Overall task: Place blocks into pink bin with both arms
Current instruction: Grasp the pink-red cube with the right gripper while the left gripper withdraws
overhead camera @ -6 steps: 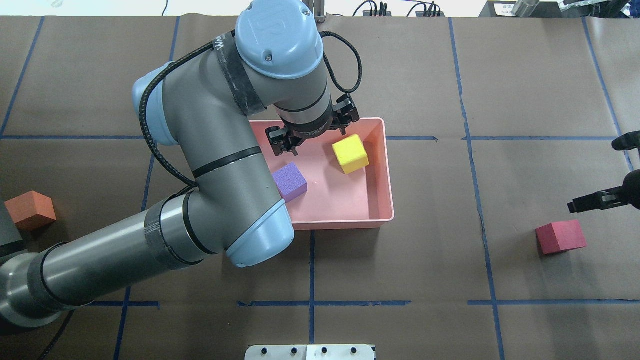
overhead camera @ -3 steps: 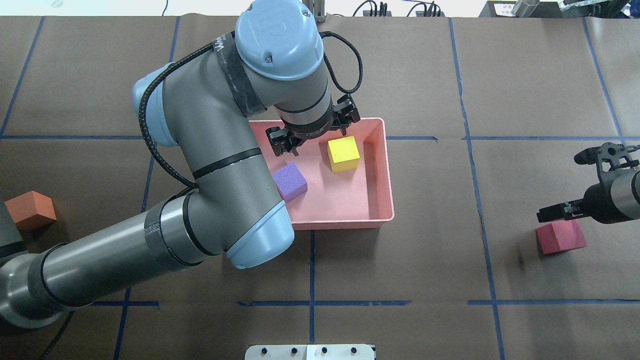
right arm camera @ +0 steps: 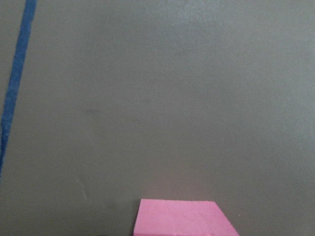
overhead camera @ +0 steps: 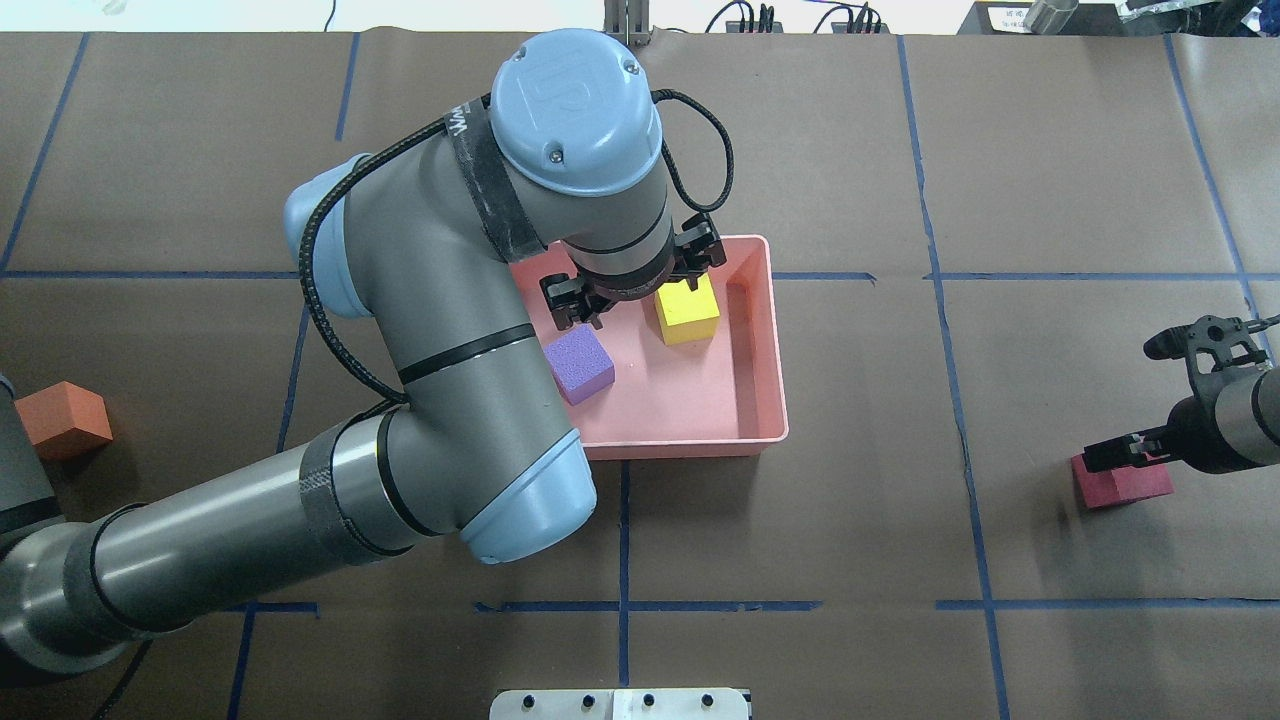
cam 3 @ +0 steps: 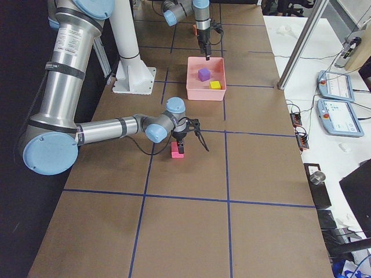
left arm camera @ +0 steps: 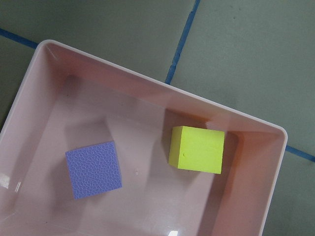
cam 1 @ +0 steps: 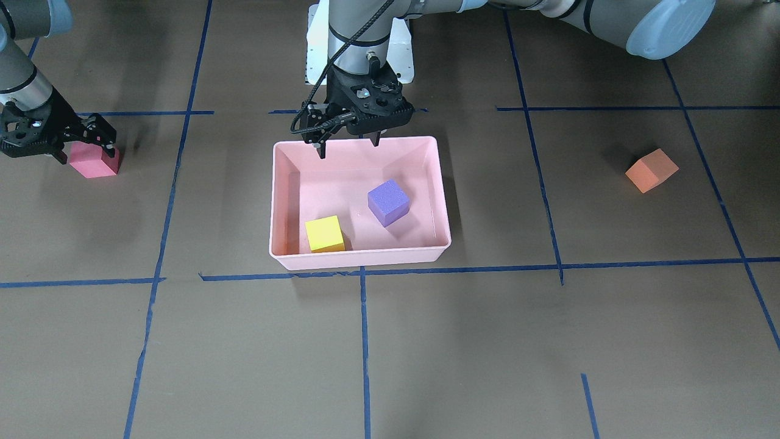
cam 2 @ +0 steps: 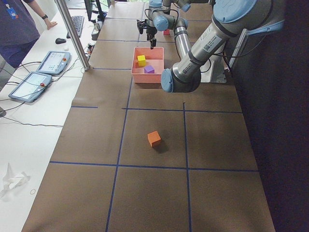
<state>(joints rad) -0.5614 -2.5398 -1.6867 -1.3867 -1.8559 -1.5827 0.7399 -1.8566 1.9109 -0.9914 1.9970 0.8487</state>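
Note:
The pink bin sits mid-table and holds the purple block and the yellow-green block, both lying flat; they also show in the left wrist view. My left gripper hangs open and empty above the bin's middle. The red block lies on the table at the right. My right gripper is open just above it, with one finger over its top edge. The orange block lies alone at the far left, near my left arm's elbow.
The white pedestal base stands behind the bin. A metal post and tablets stand on the operators' side, where a person is. Blue tape lines grid the brown table cover.
The yellow-green block went from tilted to lying flat in the bin. My left wrist shifted slightly over the bin. My right gripper came in from the right edge to over the red block.

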